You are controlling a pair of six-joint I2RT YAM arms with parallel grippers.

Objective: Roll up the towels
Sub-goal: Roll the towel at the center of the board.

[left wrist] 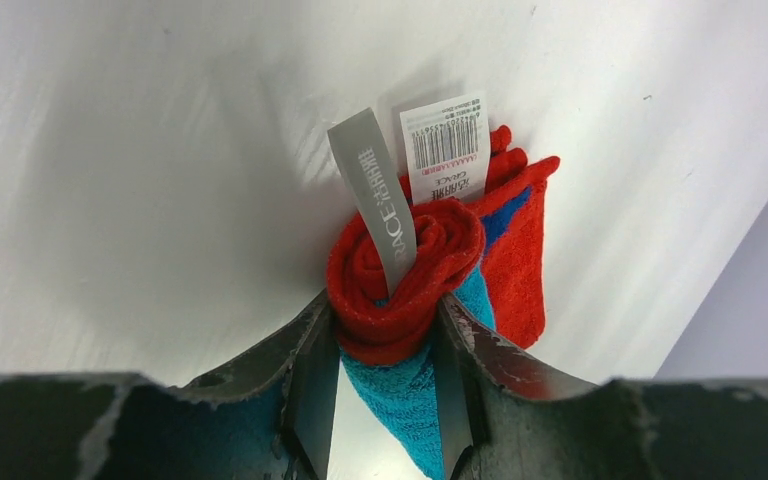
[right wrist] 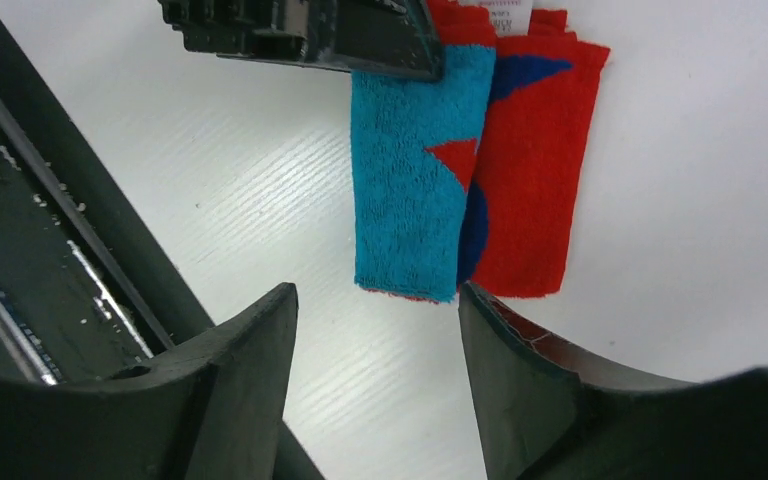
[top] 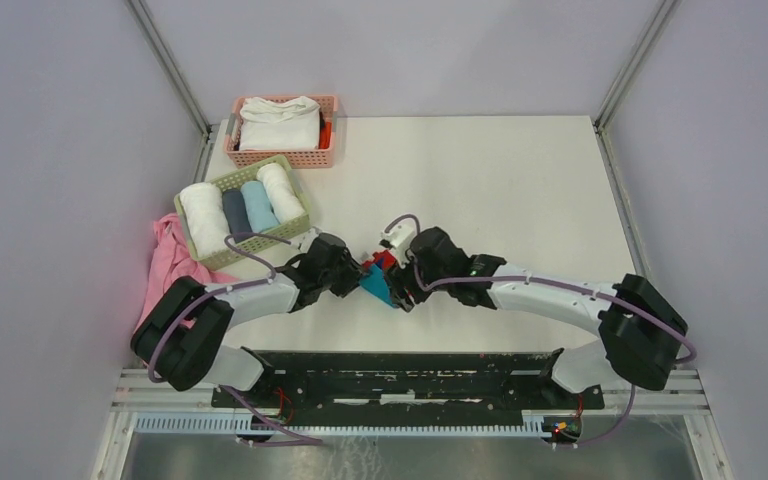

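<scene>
Clamped on the rolled end of red towel (left wrist: 360, 280) with left gripper (left wrist: 385, 320), jaws part-closed either side of the roll; grey tag (left wrist: 375, 190) and barcode label (left wrist: 445, 150) poking out at 12 o'clock. Holding nothing in right gripper (right wrist: 375, 300), jaws spread wide, tips right at the towel's flat teal end. From above: red towel lying near-centre on table (top: 500, 190), between both grippers; green basket (top: 260, 240) at 10 o'clock with light blue towel (top: 259, 205) rolled inside among others; pink basket (top: 280, 157) at 11 o'clock carrying folded white towel (top: 280, 122); pink cloth (top: 165, 260) at 9 o'clock by table's left edge.
</scene>
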